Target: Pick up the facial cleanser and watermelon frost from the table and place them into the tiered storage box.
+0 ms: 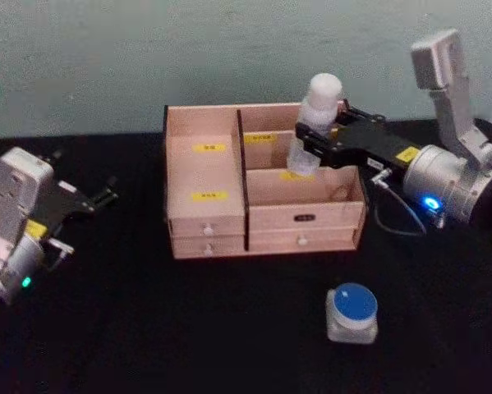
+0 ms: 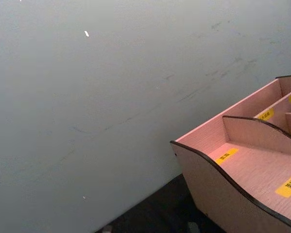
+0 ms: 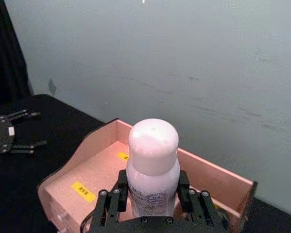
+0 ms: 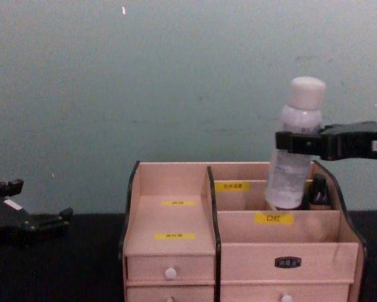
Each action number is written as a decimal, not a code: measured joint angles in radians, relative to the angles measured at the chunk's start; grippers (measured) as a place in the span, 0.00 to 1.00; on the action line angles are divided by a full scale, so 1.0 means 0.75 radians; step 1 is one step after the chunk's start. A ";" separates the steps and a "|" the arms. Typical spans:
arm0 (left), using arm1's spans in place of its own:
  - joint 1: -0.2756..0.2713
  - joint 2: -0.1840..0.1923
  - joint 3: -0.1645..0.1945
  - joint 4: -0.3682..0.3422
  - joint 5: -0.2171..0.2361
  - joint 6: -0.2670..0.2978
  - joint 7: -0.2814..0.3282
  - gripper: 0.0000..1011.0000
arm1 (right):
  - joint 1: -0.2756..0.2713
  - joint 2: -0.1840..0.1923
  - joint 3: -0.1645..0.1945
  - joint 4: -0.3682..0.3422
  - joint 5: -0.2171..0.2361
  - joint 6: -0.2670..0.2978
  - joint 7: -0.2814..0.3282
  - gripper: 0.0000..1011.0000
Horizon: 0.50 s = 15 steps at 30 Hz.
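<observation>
My right gripper [image 1: 313,138] is shut on the facial cleanser [image 1: 317,115], a tall white bottle with a rounded cap, gripping its body just below the cap. The bottle [image 4: 293,148] leans slightly over the right half of the tiered storage box [image 4: 169,220], and its lower end sits behind the middle step's wall. The right wrist view shows the bottle [image 3: 152,160] between the black fingers [image 3: 111,204], above the box [image 3: 94,170]. The watermelon frost [image 1: 352,312], a squat blue-lidded jar, stands on the table in front of the box [image 1: 206,172]. My left gripper [image 1: 89,215] stays open at the far left.
A small dark bottle [image 4: 319,189] stands in the box's back right compartment, next to the cleanser. The box's left corner [image 2: 218,189] shows in the left wrist view. A grey-green wall [image 4: 175,82] rises close behind the black table [image 1: 188,328].
</observation>
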State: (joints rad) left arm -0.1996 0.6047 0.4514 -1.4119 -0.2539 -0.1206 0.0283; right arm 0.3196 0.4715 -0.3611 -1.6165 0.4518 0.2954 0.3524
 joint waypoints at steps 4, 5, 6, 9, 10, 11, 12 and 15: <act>0.000 0.000 0.000 0.000 0.000 0.000 0.000 0.99 | 0.078 -0.035 -0.038 0.094 -0.020 -0.007 0.020 0.60; 0.000 0.000 0.000 0.000 0.000 0.000 0.000 0.99 | 0.088 -0.041 -0.044 0.108 -0.025 -0.008 0.023 0.60; 0.000 0.000 0.000 0.000 0.000 0.000 0.000 0.99 | 0.107 -0.052 -0.054 0.132 -0.031 -0.013 0.028 0.60; 0.000 0.000 0.000 0.000 0.000 0.000 0.000 0.99 | 0.133 -0.066 -0.067 0.164 -0.040 -0.017 0.034 0.60; 0.000 0.000 0.000 0.000 0.000 0.000 0.000 0.99 | 0.150 -0.075 -0.075 0.188 -0.048 -0.019 0.037 0.60; 0.000 0.000 0.000 0.000 0.000 0.000 0.000 0.99 | 0.158 -0.080 -0.079 0.198 -0.051 -0.020 0.038 0.60; 0.000 0.000 0.000 0.000 0.000 0.000 0.000 0.99 | 0.166 -0.086 -0.082 0.207 -0.054 -0.021 0.039 0.60; 0.000 0.000 0.000 0.000 0.000 0.000 0.000 0.99 | 0.195 -0.104 -0.092 0.247 -0.065 -0.022 0.039 0.60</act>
State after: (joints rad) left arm -0.1995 0.6047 0.4514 -1.4120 -0.2539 -0.1205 0.0283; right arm 0.4661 0.3933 -0.4303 -1.4315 0.4029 0.2789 0.3818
